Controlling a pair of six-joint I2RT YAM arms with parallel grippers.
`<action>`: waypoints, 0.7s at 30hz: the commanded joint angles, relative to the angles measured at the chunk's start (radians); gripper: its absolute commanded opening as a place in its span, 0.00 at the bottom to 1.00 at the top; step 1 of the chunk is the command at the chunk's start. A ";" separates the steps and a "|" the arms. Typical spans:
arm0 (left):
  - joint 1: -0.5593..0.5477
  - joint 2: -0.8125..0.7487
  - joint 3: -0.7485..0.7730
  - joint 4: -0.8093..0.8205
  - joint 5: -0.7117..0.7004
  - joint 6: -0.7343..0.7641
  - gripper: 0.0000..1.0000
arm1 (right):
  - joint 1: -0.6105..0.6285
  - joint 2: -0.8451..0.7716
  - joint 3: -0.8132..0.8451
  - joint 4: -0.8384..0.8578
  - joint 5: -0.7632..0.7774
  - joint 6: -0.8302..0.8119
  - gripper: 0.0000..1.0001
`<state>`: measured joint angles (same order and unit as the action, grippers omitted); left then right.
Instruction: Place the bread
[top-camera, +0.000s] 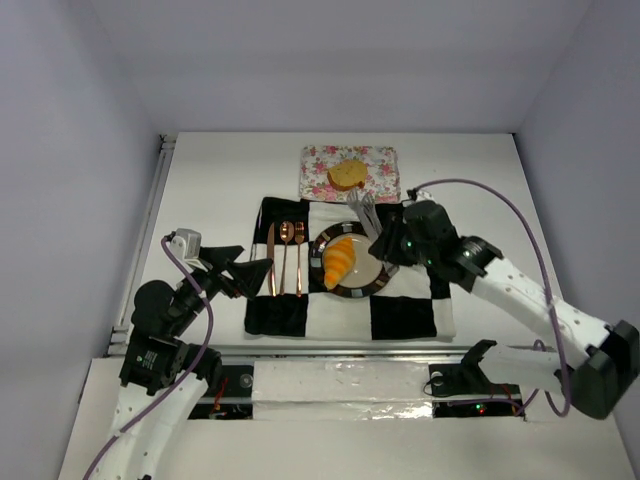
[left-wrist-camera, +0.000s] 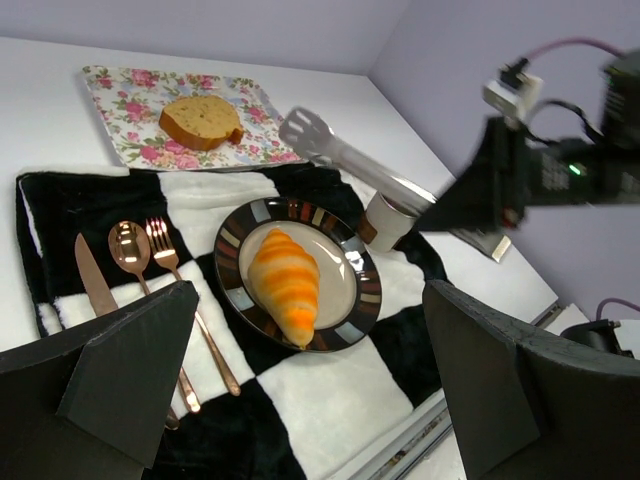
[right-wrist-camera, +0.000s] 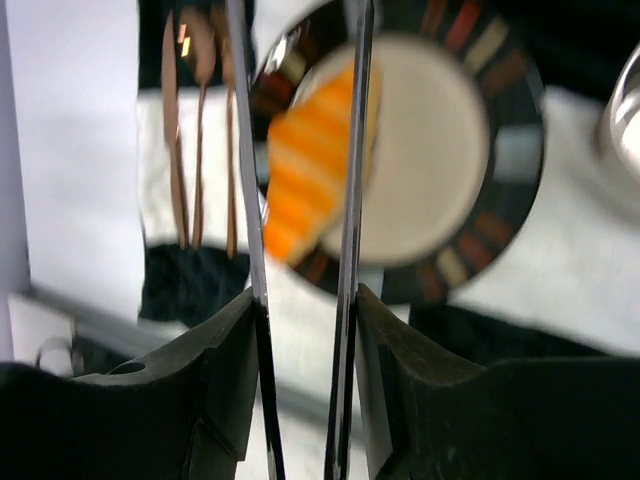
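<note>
An orange-golden croissant (top-camera: 338, 262) (left-wrist-camera: 285, 280) (right-wrist-camera: 305, 185) lies on the dark-rimmed plate (top-camera: 368, 285) (left-wrist-camera: 365, 290) (right-wrist-camera: 500, 160). The round tan slice (top-camera: 346, 175) (left-wrist-camera: 200, 122) rests on a floral tray (top-camera: 380, 170) (left-wrist-camera: 120, 140) behind the plate. My right gripper (top-camera: 395, 240) (left-wrist-camera: 480, 190) (right-wrist-camera: 305, 300) is shut on metal tongs (top-camera: 364, 212) (left-wrist-camera: 345, 158) (right-wrist-camera: 352, 150). The tongs' ends hover over the plate's far right rim with no bread between them. At the mat's left edge my left gripper (top-camera: 238, 265) (left-wrist-camera: 310, 340) stands open and holds nothing.
A black-and-white checked placemat (top-camera: 400, 315) (left-wrist-camera: 350, 400) lies under the plate. A copper knife, spoon and fork (top-camera: 285, 258) (left-wrist-camera: 130, 260) lie left of the plate. A small cup (left-wrist-camera: 388, 218) stands at the plate's right, beside the right gripper. Walls enclose the table.
</note>
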<state>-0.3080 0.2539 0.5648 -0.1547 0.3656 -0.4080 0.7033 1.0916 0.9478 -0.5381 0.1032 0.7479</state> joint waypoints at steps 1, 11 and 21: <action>-0.006 0.001 -0.006 0.043 0.010 0.005 0.97 | -0.126 0.138 0.098 0.174 0.037 -0.061 0.44; -0.006 -0.018 -0.008 0.047 0.012 0.003 0.97 | -0.314 0.510 0.340 0.270 -0.097 -0.102 0.43; -0.006 -0.018 -0.009 0.052 0.015 0.005 0.97 | -0.360 0.700 0.396 0.332 -0.230 -0.094 0.42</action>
<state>-0.3080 0.2451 0.5629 -0.1543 0.3660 -0.4080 0.3523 1.7897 1.3003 -0.2939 -0.0570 0.6617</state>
